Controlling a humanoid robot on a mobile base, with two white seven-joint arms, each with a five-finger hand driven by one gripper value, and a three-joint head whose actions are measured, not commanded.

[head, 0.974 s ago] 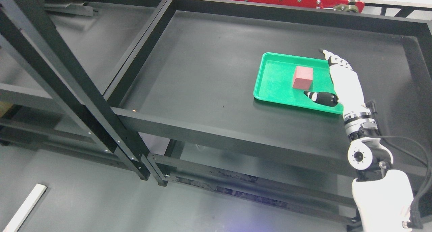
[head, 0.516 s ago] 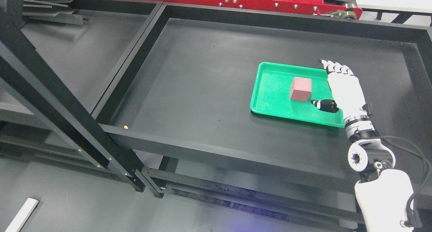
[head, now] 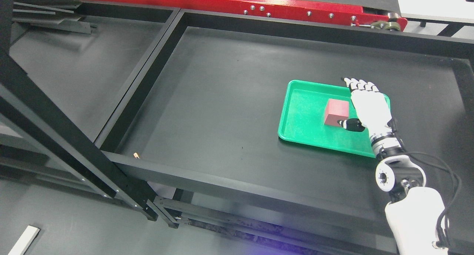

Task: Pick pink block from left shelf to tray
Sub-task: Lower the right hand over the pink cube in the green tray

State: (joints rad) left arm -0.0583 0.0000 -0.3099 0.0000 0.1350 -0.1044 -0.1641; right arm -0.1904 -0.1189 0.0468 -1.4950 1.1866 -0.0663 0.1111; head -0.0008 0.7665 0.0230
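The right hand (head: 364,106) reaches up from the lower right corner on a white, jointed arm and hovers over the right part of the green tray (head: 301,134). Its four fingers (head: 356,85) are stretched out nearly straight, side by side, pointing toward 11 o'clock; their tips lie over the tray's far rim. The dark thumb (head: 350,124) juts out toward 9 o'clock, and its tip sits right against the near right edge of the pink block (head: 336,112). The hand is wide open and grips nothing; whether the thumb truly touches the block or only overlaps it from this view cannot be told.

The pink block is a small cube with flat matte faces and sharp edges, its top a lighter pink than the shaded side. It rests inside the tray, about at the tray's middle, at 9 o'clock from the palm.

The tray is a shallow rectangle of green plastic with rounded corners, a raised lip and a faintly grainy floor. It lies on the broad black shelf (head: 229,92), a matte panel framed by square black metal beams. At 12 o'clock, beyond the shelf, runs a glossy red beam (head: 207,1) studded with bolts.
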